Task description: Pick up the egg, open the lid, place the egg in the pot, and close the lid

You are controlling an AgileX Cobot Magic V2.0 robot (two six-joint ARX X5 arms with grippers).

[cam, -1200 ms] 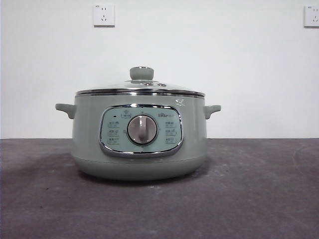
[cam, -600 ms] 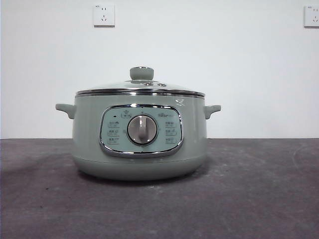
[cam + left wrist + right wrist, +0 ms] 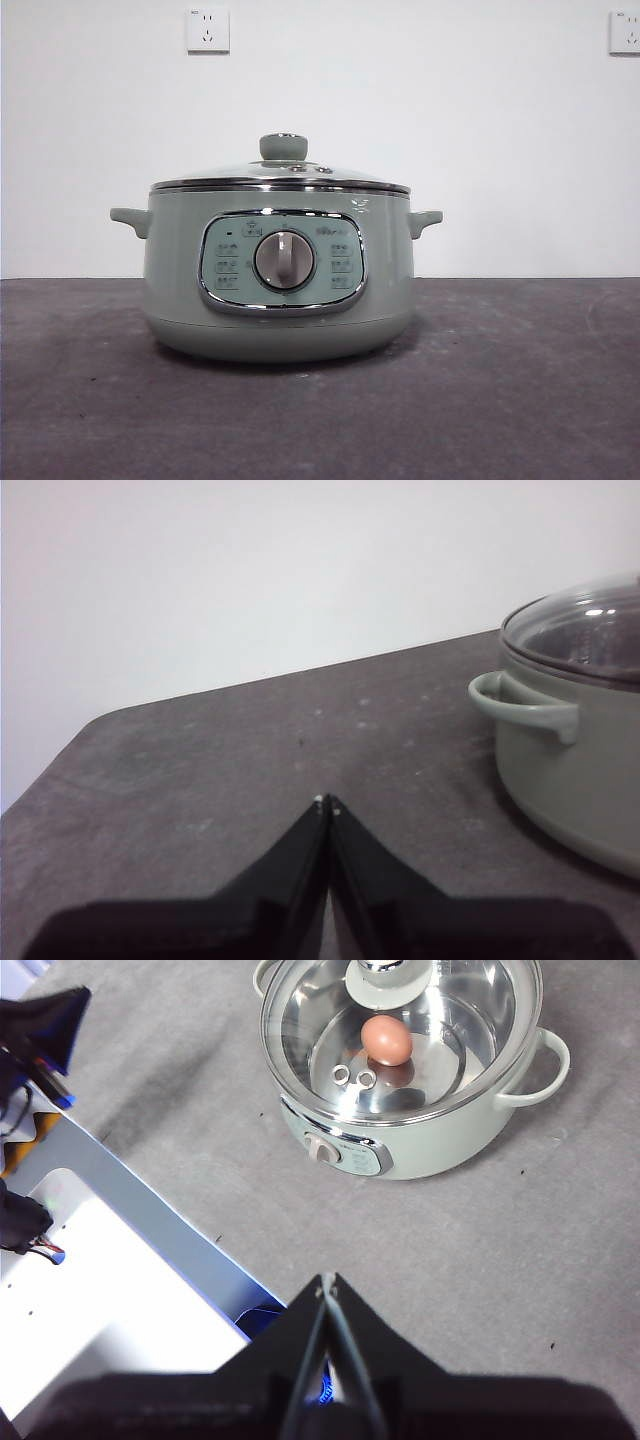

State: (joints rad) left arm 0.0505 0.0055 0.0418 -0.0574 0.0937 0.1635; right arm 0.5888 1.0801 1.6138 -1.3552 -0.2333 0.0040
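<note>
We see the left end effector point(image 3: 326, 802) low over the dark grey tabletop point(image 3: 520, 380), jaws pressed together, beside the one pot point(image 3: 280, 275), while the right end effector point(image 3: 327, 1280) hangs high above, also pinched together and empty. We count one egg point(image 3: 386, 1039), inside the pot under its one seated lid point(image 3: 282, 172). Behind are a white wall point(image 3: 450, 120) and two sockets point(image 3: 208, 30).

Dark grey table point(image 3: 520, 400), white wall point(image 3: 450, 120), two sockets point(image 3: 208, 30)
</note>
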